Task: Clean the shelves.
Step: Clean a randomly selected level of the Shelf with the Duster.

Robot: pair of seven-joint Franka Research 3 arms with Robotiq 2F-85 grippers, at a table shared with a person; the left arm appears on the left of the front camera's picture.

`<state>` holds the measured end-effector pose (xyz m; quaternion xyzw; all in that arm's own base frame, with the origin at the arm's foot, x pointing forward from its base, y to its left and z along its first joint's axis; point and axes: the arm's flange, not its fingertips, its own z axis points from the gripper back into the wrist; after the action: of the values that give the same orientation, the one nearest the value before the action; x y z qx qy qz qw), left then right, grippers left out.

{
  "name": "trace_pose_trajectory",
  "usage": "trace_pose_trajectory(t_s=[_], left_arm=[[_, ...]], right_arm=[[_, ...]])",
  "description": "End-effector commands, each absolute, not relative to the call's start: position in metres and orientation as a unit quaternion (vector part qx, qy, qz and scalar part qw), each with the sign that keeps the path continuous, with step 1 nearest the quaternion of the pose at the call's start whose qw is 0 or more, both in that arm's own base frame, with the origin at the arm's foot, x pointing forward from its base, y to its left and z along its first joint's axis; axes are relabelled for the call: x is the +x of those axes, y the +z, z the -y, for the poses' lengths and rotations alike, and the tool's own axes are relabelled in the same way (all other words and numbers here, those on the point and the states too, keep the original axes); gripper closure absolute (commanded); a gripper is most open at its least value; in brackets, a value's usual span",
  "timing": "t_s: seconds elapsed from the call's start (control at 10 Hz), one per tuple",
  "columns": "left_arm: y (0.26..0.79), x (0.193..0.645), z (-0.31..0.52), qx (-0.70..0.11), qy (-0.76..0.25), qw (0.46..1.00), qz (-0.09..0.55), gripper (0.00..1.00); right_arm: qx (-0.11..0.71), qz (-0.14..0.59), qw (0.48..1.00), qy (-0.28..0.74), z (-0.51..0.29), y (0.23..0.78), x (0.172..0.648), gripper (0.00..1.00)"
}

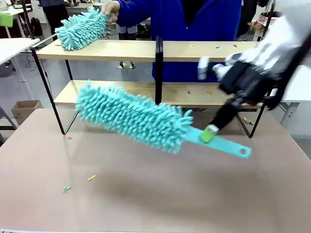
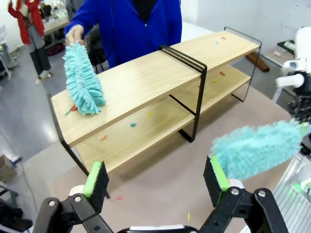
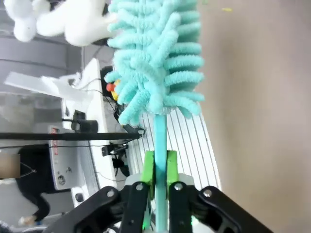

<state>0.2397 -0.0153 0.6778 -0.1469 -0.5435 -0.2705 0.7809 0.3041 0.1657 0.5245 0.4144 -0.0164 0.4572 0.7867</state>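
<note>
The shelves [image 1: 121, 50] stand across the table's far half, two light-wood boards in a black frame, also seen in the left wrist view [image 2: 146, 82]. Small coloured scraps lie on both boards. My right gripper [image 1: 210, 133] is shut on the flat handle of a teal fluffy duster [image 1: 131, 116], held tilted above the table in front of the lower board; in the right wrist view the pads [image 3: 148, 167] clamp the handle [image 3: 160, 141]. A person's hand holds a second teal duster [image 1: 80, 30] on the top board's left end. My left gripper [image 2: 158, 182] hangs open, nothing between its fingers.
Loose coloured scraps [image 1: 66, 189] lie on the brown table [image 1: 155, 194] at front left. A cardboard box [image 1: 25, 109] sits on the floor at left. White tables [image 1: 12, 47] flank the scene. The person in blue [image 1: 180, 19] stands behind the shelves.
</note>
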Motion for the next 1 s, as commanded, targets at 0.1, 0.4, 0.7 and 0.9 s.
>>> trace_pose_trajectory(t_s=[0.1, 0.4, 0.7, 0.9], left_arm=[[0.678, 0.240, 0.013, -0.149, -0.276, 0.778, 0.544, 0.00], [0.678, 0.240, 0.013, -0.149, -0.276, 0.778, 0.544, 0.00], [0.678, 0.240, 0.013, -0.149, -0.276, 0.778, 0.544, 0.00], [0.678, 0.240, 0.013, -0.149, -0.276, 0.778, 0.544, 0.00]], right_arm=[[0.432, 0.120, 0.801, 0.398, -0.066, 0.577, 0.229, 1.00], [0.434, 0.200, 0.824, 0.304, 0.024, 0.610, 0.184, 1.00], [0.424, 0.300, 0.814, 0.260, 0.071, 0.640, 0.167, 1.00], [0.419, 0.380, 0.785, 0.254, 0.091, 0.651, 0.155, 1.00]])
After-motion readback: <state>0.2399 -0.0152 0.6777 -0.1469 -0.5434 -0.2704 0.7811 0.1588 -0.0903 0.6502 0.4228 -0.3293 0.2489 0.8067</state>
